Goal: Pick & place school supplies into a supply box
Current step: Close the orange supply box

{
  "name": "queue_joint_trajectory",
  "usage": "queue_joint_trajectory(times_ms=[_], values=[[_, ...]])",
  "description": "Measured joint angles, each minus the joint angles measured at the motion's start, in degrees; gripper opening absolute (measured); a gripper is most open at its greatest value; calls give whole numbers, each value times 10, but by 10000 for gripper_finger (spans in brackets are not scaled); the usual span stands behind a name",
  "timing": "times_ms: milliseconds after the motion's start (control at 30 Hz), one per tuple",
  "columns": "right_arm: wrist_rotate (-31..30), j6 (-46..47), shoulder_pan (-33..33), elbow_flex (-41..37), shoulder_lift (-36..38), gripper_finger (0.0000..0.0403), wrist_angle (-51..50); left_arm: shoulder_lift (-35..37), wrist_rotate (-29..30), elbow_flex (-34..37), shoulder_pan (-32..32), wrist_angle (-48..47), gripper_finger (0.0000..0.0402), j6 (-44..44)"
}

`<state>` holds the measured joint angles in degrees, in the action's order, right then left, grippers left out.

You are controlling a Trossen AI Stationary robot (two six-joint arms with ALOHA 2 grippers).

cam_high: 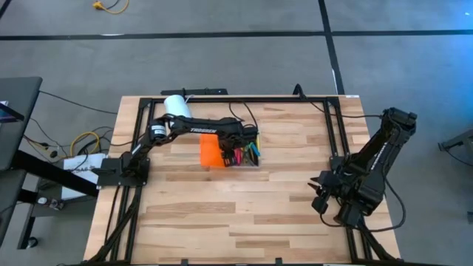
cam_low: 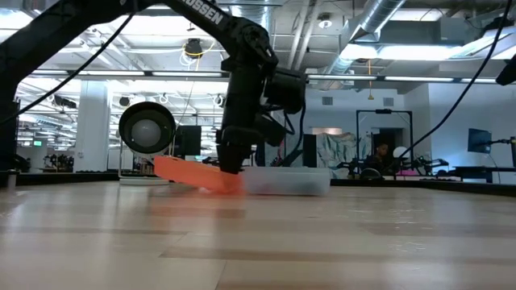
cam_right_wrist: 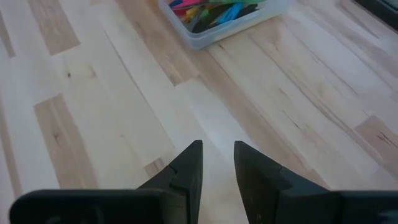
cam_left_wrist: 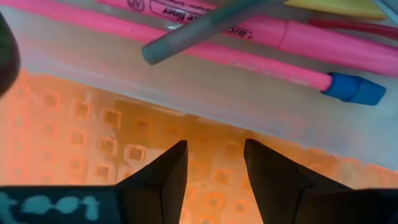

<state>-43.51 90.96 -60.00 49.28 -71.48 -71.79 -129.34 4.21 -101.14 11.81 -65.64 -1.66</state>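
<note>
The supply box (cam_high: 230, 153) is seen toward the far middle of the worktop (cam_high: 244, 214), its clear tray filled with school supplies (cam_high: 249, 153) and its orange lid (cam_high: 211, 151) lying open on the side toward the left arm. The left claw (cam_high: 238, 145) is held directly over the box at the seam between lid and tray; in the left wrist view its fingers (cam_left_wrist: 163, 180) stand apart with a narrow gap over the orange lid, nothing between them, and whether they touch the lid cannot be told. The left arm is stretched across the worktop, its wrist pitched downward. The right claw (cam_right_wrist: 217, 163) is parked near the right edge, narrowly parted and empty, above bare wood well apart from the box.
</note>
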Motion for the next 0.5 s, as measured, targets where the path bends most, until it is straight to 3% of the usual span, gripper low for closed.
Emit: queue_joint_trajectory(times_ms=[500], values=[[-1, -15, 5, 0, 0, 86, -7, 0, -14, 0, -78, 9, 153, -18]])
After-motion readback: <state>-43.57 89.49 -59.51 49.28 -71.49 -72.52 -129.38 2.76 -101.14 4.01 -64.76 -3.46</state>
